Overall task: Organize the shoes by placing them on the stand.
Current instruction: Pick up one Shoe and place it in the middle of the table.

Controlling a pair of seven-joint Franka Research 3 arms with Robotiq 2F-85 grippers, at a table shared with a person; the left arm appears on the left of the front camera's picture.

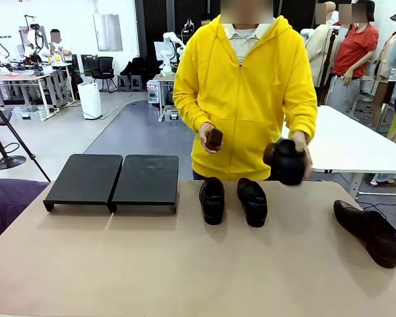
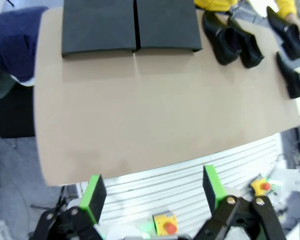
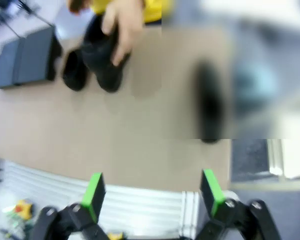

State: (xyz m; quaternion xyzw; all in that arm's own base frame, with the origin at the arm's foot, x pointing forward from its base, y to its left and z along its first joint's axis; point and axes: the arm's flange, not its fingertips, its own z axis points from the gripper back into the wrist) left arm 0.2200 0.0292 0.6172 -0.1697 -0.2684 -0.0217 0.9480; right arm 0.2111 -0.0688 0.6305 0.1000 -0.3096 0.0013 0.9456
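Note:
The black slanted stand (image 1: 112,179) sits at the table's far left with nothing on its two panels. Two glossy black shoes (image 1: 212,200) (image 1: 253,201) lie side by side at the far middle, and a third shoe (image 1: 369,231) lies near the right edge. The person in a yellow hoodie holds another shoe (image 1: 287,162) above the table in one hand. In the left wrist view my left gripper (image 2: 152,192) is open, hanging off the table's near edge, facing the stand (image 2: 130,25). My right gripper (image 3: 152,191) is open too, its view blurred, with the lone shoe (image 3: 209,102) ahead.
The person's other hand holds a small brown object (image 1: 214,139). The tan table (image 1: 185,264) is bare across its near half. A white table (image 1: 356,142) stands behind on the right. A purple cloth (image 1: 10,201) lies off the left edge.

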